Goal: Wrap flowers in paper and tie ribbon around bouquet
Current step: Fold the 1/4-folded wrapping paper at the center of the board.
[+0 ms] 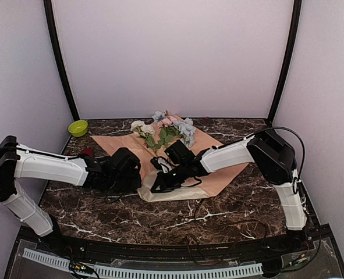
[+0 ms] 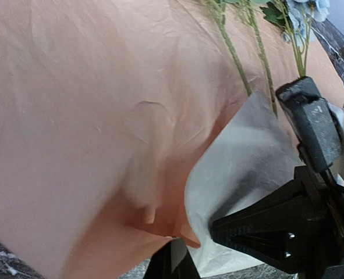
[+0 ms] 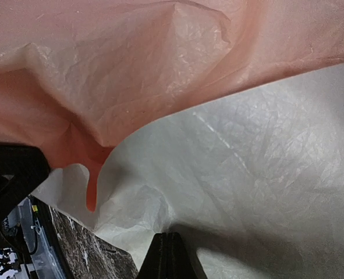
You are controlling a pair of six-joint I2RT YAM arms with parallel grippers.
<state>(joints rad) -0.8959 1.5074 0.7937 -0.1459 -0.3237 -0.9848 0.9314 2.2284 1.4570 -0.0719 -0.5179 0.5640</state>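
Paper (image 2: 73, 116) edge pinched by left gripper (image 2: 172, 258)

The paper (image 1: 212, 148) is peach-orange on one face and creamy white on the other. The flowers (image 1: 166, 131) are white, pink and pale blue, with green stems and leaves. The table (image 1: 230, 203) is dark brown marble with thin white veins. The bowl (image 1: 78, 128) is lime green.

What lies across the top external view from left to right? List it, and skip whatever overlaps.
From the left: left arm's elbow → green bowl → flowers → right arm's elbow.
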